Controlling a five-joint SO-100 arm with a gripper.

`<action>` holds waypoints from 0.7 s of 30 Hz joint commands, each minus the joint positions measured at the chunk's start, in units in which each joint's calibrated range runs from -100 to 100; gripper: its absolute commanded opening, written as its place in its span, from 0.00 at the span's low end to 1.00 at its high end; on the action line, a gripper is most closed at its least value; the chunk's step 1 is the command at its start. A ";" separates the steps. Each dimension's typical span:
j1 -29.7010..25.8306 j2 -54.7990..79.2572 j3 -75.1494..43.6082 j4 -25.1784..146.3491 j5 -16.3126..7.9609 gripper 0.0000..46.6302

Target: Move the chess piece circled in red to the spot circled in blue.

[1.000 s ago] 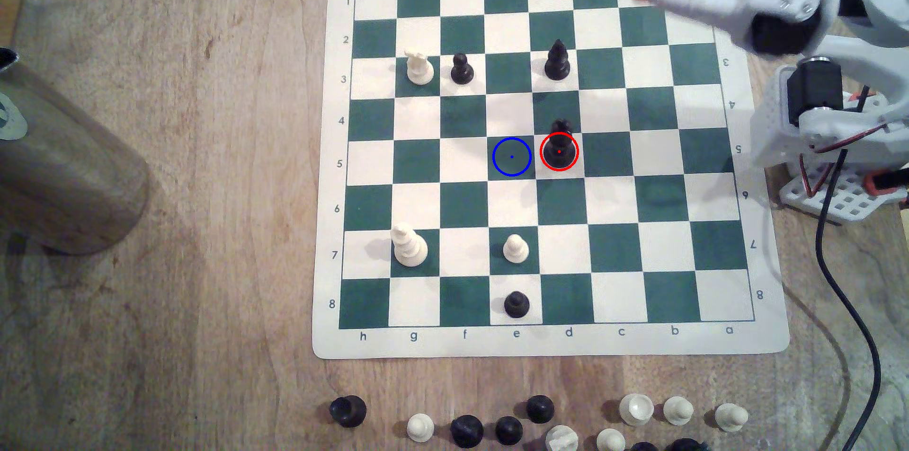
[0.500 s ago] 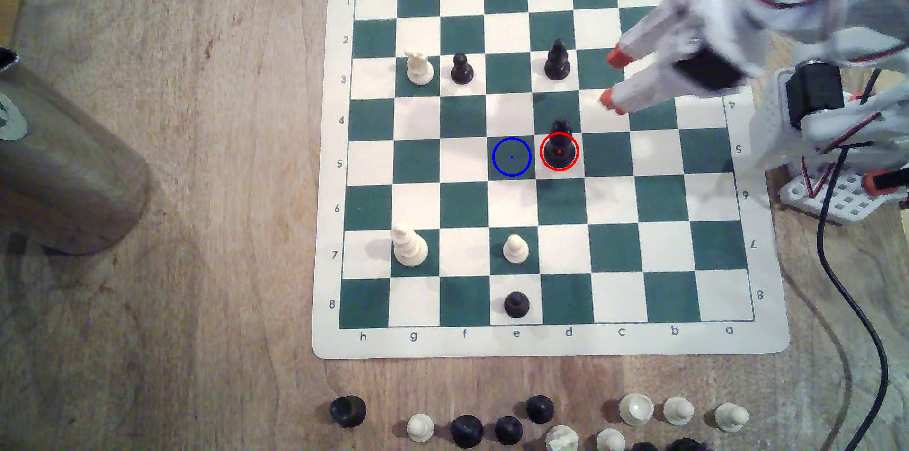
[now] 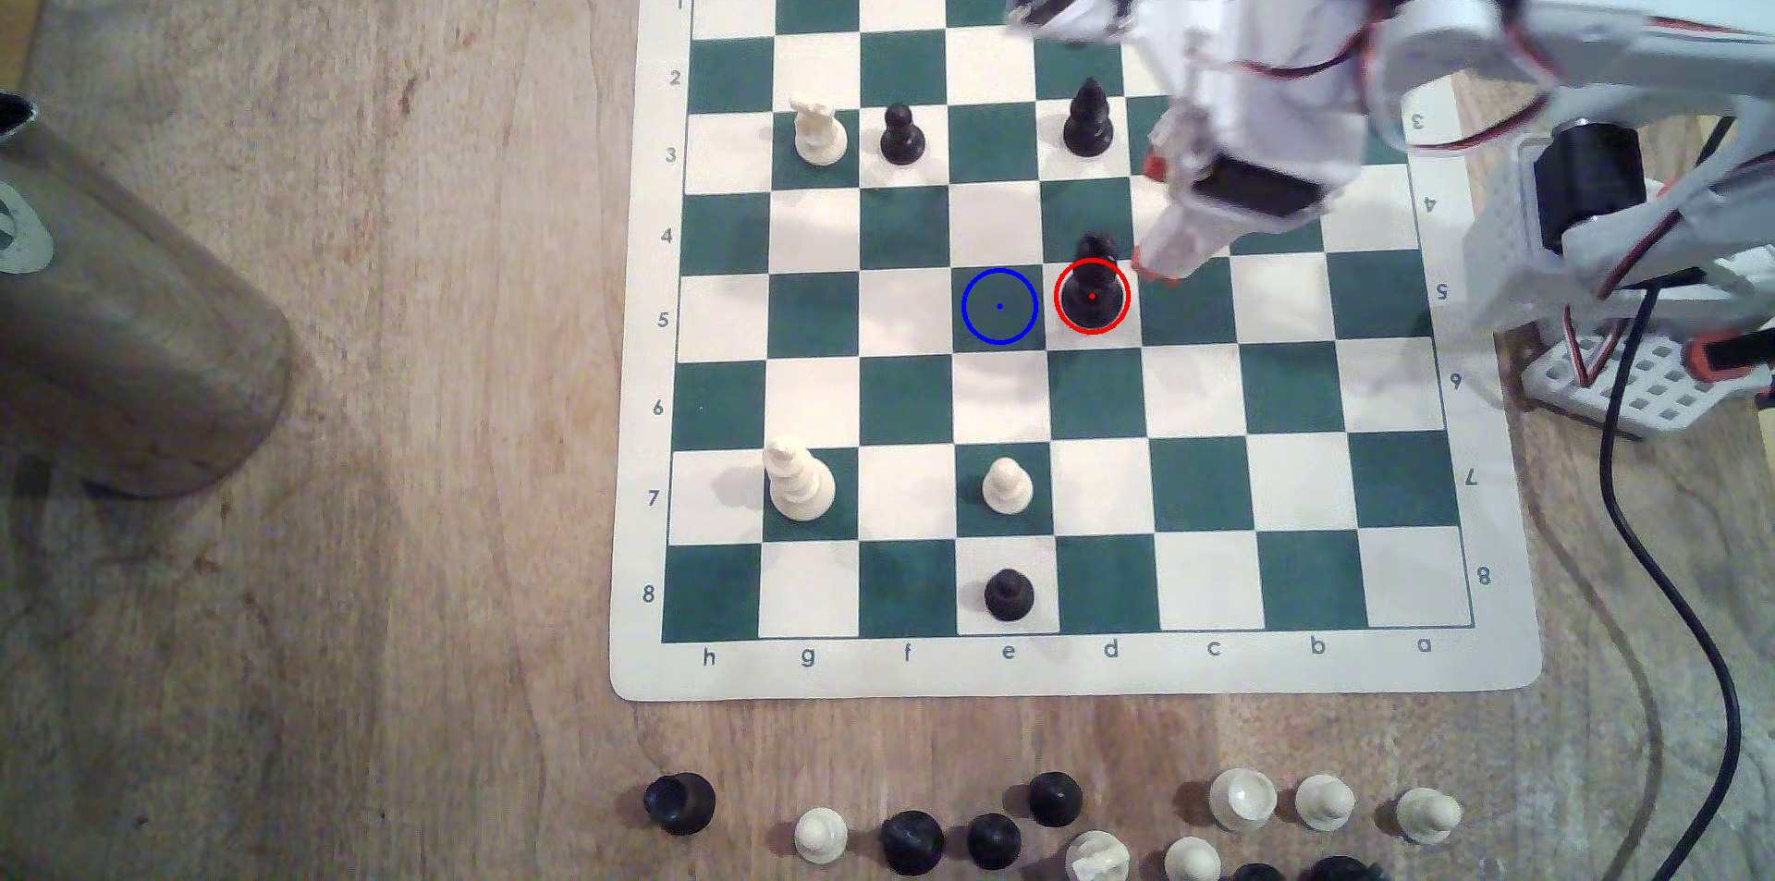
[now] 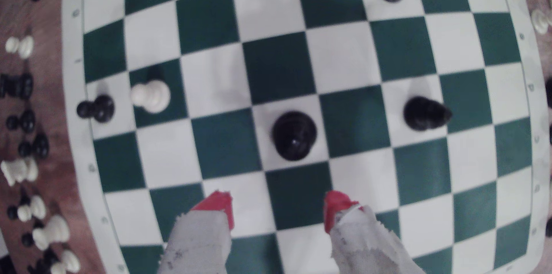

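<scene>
Your hand (image 4: 277, 208) hangs with its red-tipped fingers (image 4: 219, 203) spread apart and empty, short of the chess piece (image 3: 1092, 291), which stands upright on its red-ringed white square. Bring the fingers level to straddle its crown, clear of the slim black piece (image 3: 1088, 120), before lifting toward the spot (image 3: 999, 306) just beside it.
</scene>
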 commanded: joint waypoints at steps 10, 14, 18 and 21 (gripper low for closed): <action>1.29 12.36 -2.65 -8.70 1.61 0.39; 1.21 15.07 -2.65 -10.25 1.86 0.39; 1.13 16.86 -2.20 -11.73 1.90 0.38; 0.74 17.70 -1.93 -11.89 1.95 0.36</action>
